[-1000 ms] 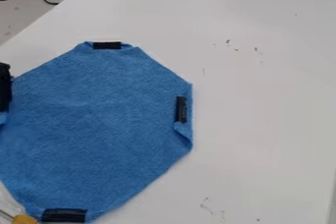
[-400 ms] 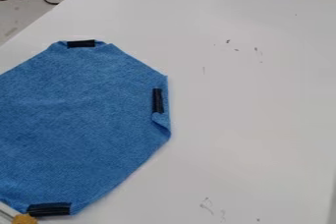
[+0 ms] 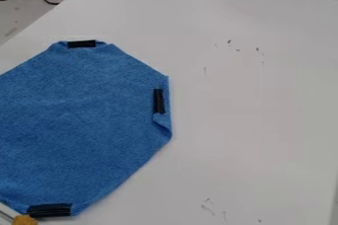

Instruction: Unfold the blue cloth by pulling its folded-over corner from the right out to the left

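The cloth (image 3: 86,130) lies on the tabletop (image 3: 257,100), its left part cut off, near a cut-off yellow thing (image 3: 25,220). Its place from the claw, and the claw's opening and hold, I cannot tell.

Count: blue cloth (image 3: 82,130), one; black strips (image 3: 81,44), three (near the cloth's twelve, between two and three, near six); white table (image 3: 257,120), one; yellow-orange piece (image 3: 25,220), one, between seven and eight.

Blue cloth (image 3: 86,125) lies flat, corners taped black.
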